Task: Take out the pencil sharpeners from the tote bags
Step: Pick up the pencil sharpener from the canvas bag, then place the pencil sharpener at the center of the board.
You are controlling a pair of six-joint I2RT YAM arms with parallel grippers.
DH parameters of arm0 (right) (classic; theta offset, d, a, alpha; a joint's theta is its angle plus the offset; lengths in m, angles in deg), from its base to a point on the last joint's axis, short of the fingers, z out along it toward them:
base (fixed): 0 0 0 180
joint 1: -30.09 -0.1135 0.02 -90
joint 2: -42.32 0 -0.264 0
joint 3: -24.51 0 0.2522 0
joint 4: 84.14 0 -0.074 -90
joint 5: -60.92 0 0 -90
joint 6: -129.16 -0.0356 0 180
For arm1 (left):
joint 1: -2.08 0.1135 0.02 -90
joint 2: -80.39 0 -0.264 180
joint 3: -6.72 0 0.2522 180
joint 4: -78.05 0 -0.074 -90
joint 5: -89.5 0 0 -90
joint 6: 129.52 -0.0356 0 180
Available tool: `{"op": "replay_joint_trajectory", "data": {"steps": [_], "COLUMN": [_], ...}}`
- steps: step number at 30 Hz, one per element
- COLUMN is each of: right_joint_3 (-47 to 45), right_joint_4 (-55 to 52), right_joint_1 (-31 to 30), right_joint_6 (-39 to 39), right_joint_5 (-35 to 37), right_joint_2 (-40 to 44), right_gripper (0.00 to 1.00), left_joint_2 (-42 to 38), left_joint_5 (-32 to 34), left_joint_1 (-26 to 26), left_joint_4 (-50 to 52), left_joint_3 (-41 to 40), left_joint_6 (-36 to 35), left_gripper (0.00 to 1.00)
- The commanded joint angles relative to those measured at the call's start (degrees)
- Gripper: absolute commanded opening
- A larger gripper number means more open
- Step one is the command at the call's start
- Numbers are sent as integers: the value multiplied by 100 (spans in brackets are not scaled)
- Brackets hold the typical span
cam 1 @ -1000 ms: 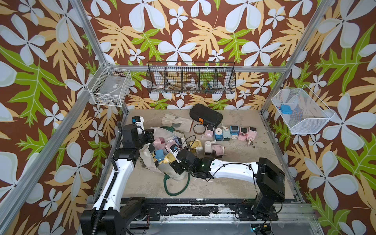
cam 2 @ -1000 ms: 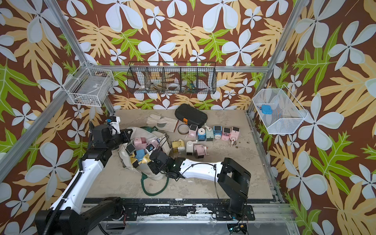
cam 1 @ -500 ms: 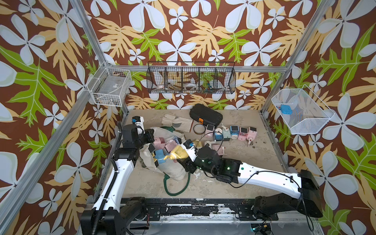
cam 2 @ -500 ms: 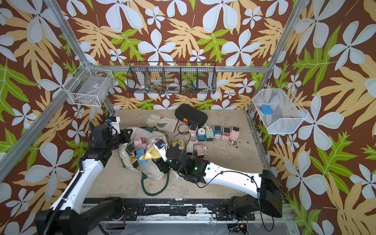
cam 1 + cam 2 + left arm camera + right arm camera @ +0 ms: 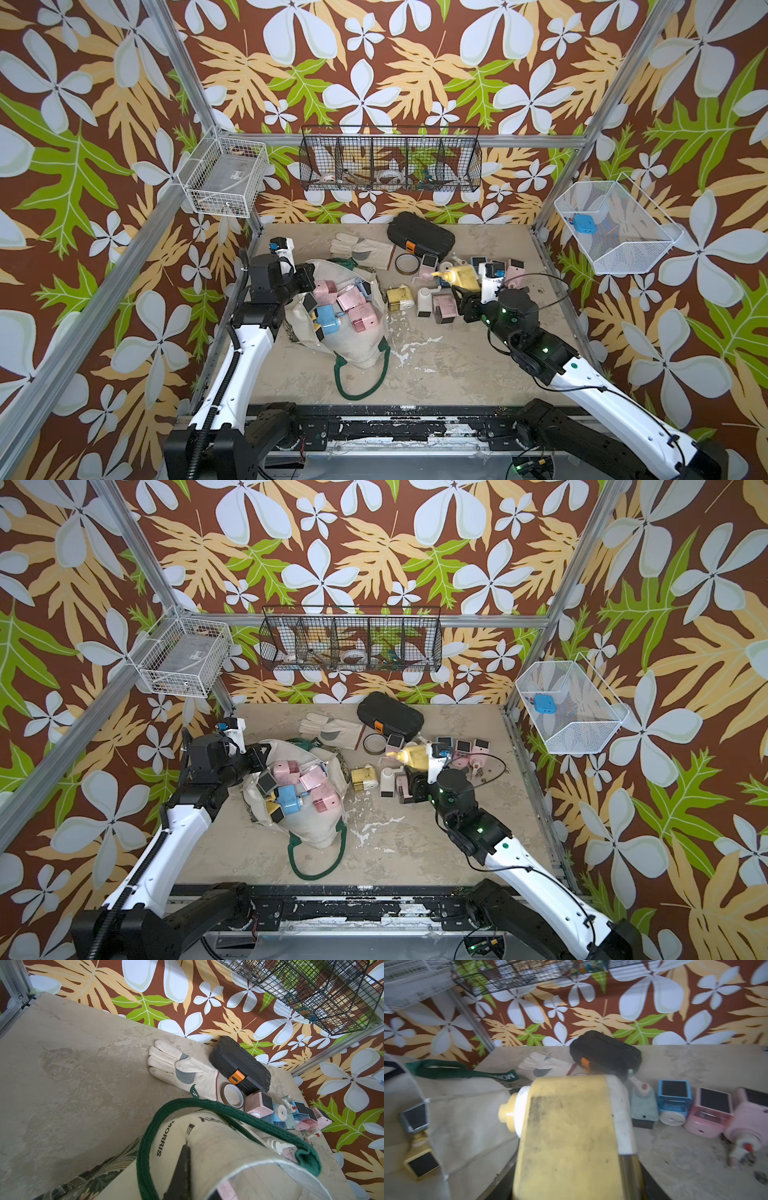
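Much bare table (image 5: 457, 374) (front edge) beside tote (image 5: 360, 348).

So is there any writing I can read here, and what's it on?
"MORRIS": dark letters on the cream tote bag.
Other letters beside it: partly hidden by the green strap, unreadable.
The green tag on the glove: mark unclear.
The label in the white wire basket: too small.

Brown wallpaper (image 5: 374, 62) with pale flowers and green and tan leaves surrounds me on three sides, edged by aluminium posts (image 5: 183, 70). A black wire basket (image 5: 390, 164) hangs on the back wall. Left of it hangs a white wire basket (image 5: 224, 183), right of it a white mesh basket (image 5: 615, 232). Below it lies my scuffed beige counter (image 5: 457, 365), evenly lit.
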Motion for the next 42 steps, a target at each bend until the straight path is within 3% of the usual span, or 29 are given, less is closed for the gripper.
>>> {"op": "replay_joint_trajectory", "data": {"steps": [1, 5, 14, 27, 42], "right_joint_3": [-245, -375, -525, -605, -314], "right_joint_4": [111, 85, 108, 571, 1022], "right_joint_1": [603, 1012, 1089, 1733, 1769], "right_joint_6": [-411, -489, -419, -455, -603], "right_joint_5": [-125, -121, 586, -16, -155], "right_joint_2": [152, -81, -797, -1869, -3351], "right_gripper": [36, 36, 36, 36, 37], "left_joint_2": [-45, -52, -45, -72, -69], "left_joint_5": [-135, -140, -175, -184, -206], "left_joint_1": [7, 4, 4, 4, 8], "left_joint_4": [-396, -397, -403, -403, -403], "left_joint_3": [72, 57, 54, 45, 50], "left_joint_6": [81, 73, 91, 91, 105], "left_gripper": [0, 0, 0, 0, 0]}}
